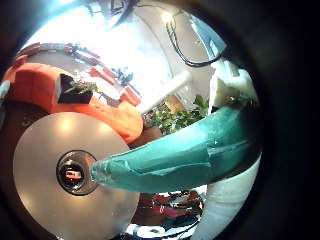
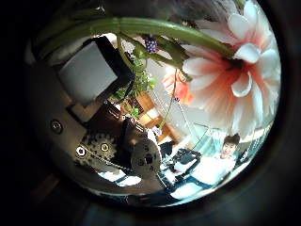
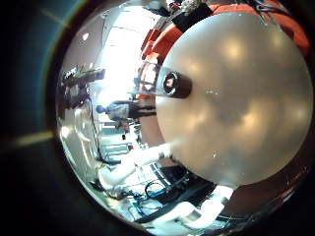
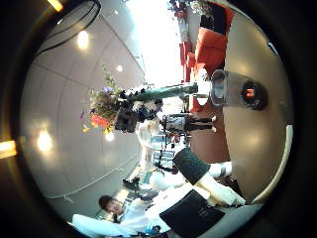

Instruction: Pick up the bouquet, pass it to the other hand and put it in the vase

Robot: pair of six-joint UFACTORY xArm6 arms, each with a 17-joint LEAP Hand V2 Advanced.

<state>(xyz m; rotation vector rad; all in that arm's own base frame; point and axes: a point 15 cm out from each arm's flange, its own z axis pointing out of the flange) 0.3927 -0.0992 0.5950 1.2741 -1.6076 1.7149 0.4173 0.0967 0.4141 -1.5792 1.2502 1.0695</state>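
Your left hand (image 4: 127,119) grips the bouquet of pink artificial flowers (image 2: 230,71) with green wrapped stems (image 1: 180,160). It hangs above the round table (image 1: 60,150) holding the dark cylindrical vase (image 4: 253,94). Right hand's fingers: cannot tell.

Bare round table (image 3: 236,108) on every side of the vase (image 3: 175,84), with nothing standing beside it. Vase mouth uncovered and open from above. Little or no gap between vase and raised bouquet (image 4: 129,104). Hard against the left hand (image 2: 103,104): a large bloom (image 2: 235,75) and stalks, crowding that side. Seating (image 1: 80,90) beyond the table edge.
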